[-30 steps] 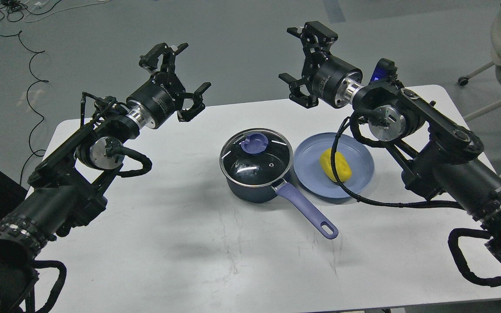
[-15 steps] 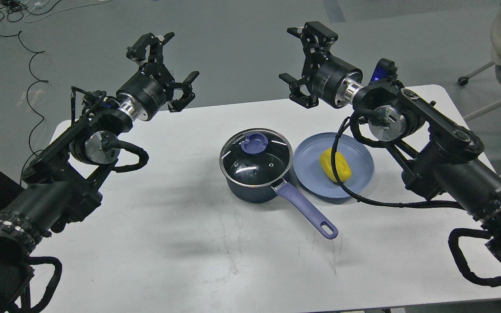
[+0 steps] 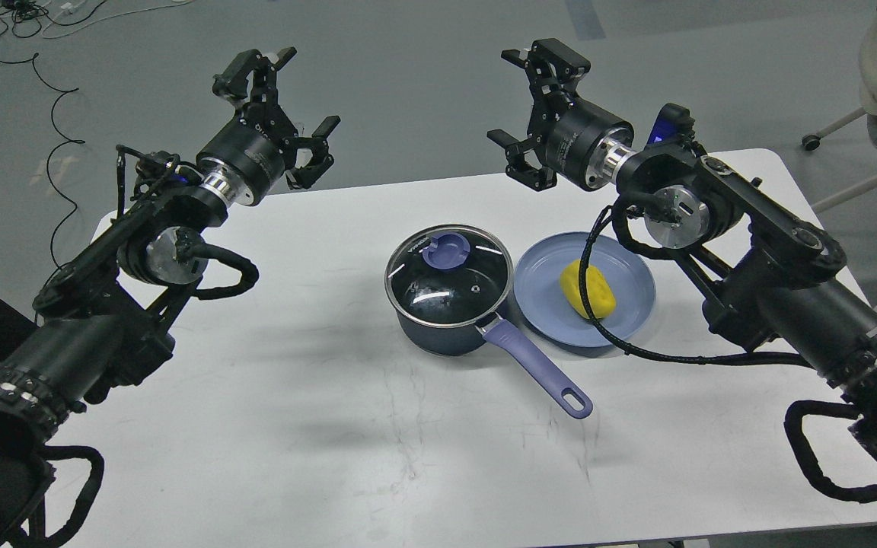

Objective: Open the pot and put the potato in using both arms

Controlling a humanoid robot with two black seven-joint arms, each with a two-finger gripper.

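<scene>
A dark blue pot (image 3: 442,331) with a purple handle (image 3: 541,371) stands mid-table. Its glass lid (image 3: 450,278) with a purple knob (image 3: 445,250) is on it. A yellow potato (image 3: 588,289) lies on a blue plate (image 3: 629,266) just right of the pot. My left gripper (image 3: 279,106) is open and empty, raised over the table's far left edge, well left of the pot. My right gripper (image 3: 522,106) is open and empty, raised beyond the far edge, above and behind the plate.
The white table (image 3: 332,426) carries the pot and plate. A black cable from my right arm hangs over the plate's right side (image 3: 598,320). Cables lie on the floor at the far left (image 3: 43,84). A chair base stands at the far right (image 3: 865,122).
My left gripper has moved up and to the left, away from the pot. My right arm, the pot and the potato have stayed put.
</scene>
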